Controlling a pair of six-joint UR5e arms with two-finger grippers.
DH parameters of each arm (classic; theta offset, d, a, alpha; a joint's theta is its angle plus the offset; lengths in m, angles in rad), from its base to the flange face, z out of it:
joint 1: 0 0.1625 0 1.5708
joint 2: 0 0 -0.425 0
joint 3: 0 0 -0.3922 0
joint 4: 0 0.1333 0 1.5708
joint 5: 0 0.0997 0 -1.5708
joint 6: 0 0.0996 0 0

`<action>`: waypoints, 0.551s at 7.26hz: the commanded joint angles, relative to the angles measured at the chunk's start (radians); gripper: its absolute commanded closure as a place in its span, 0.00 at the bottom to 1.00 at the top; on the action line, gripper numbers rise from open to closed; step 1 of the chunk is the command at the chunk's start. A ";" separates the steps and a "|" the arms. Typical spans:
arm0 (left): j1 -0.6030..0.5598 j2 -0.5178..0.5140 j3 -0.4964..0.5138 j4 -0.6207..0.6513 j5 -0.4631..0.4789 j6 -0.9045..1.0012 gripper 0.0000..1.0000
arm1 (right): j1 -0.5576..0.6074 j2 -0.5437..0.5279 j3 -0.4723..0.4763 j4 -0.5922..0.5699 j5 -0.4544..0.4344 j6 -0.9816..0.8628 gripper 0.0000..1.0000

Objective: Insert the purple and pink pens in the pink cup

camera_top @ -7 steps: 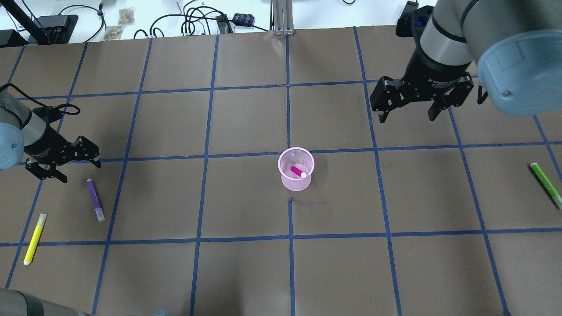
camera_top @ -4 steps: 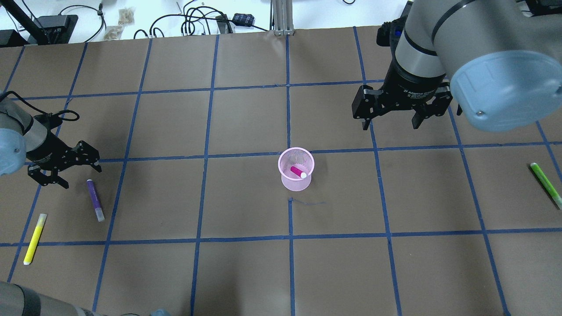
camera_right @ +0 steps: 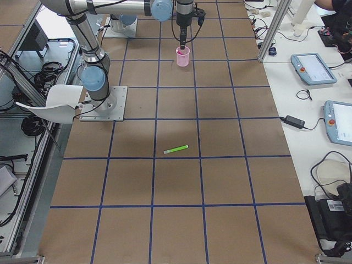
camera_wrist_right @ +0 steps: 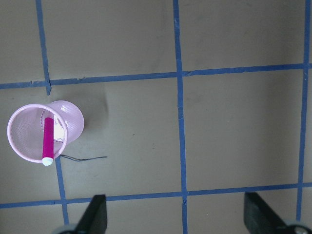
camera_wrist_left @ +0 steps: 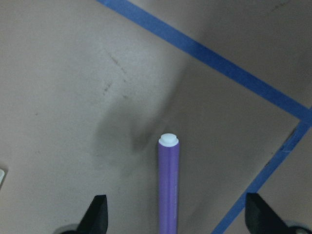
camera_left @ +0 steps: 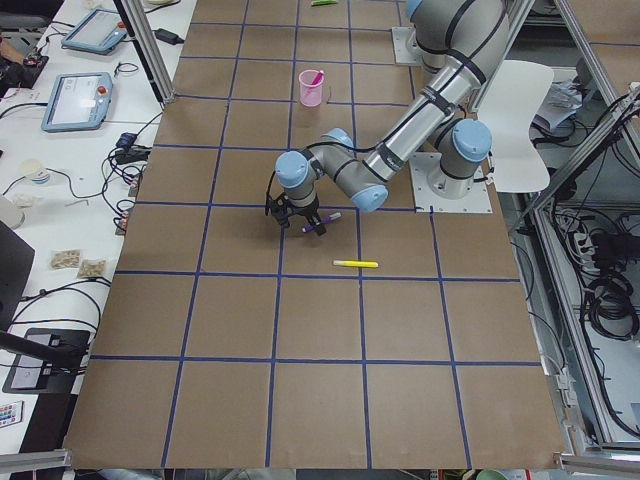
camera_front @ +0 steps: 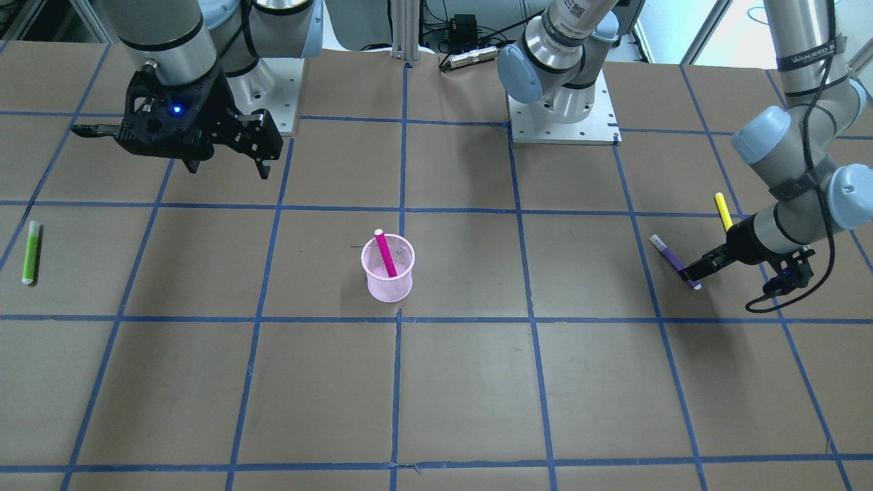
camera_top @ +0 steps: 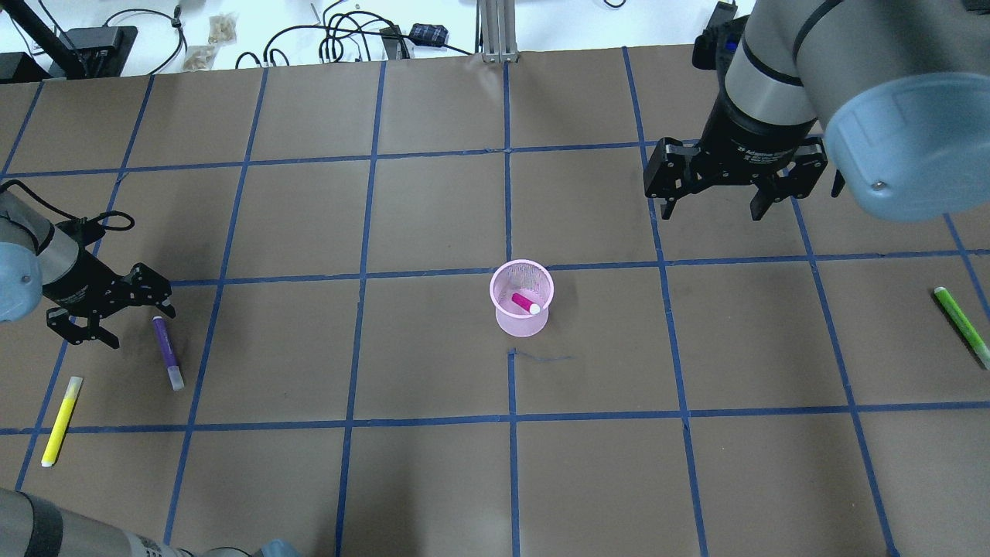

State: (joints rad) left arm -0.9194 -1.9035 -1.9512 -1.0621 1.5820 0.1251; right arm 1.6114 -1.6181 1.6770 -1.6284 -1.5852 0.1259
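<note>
The pink cup stands mid-table, and the pink pen leans inside it, white cap up. On the brown paper at the robot's left lies the purple pen. My left gripper is open and straddles that pen's far end. In the left wrist view the purple pen runs up between the two fingertips, untouched by either. My right gripper hangs open and empty above the table, behind and to the right of the cup. The right wrist view looks down on the pink cup.
A yellow marker lies near the purple pen on its left. A lime-green marker lies at the table's far right. Blue tape lines grid the brown paper. Cables and small devices sit beyond the far edge.
My left gripper has shifted closer to the purple pen's far end. The right arm swung left, then partway back to the right. Pens and cup have not moved.
</note>
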 commanded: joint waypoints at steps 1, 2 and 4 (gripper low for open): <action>0.007 -0.032 -0.002 0.019 -0.002 -0.001 0.00 | -0.019 -0.020 0.007 0.005 -0.007 0.000 0.00; 0.007 -0.045 -0.002 0.019 -0.003 0.001 0.00 | -0.019 -0.022 0.007 0.007 -0.007 0.003 0.00; 0.004 -0.052 -0.002 0.024 -0.005 -0.001 0.11 | -0.011 -0.023 0.009 -0.004 -0.010 0.000 0.00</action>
State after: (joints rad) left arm -0.9135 -1.9510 -1.9528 -1.0410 1.5777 0.1254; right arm 1.5963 -1.6401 1.6856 -1.6225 -1.5948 0.1259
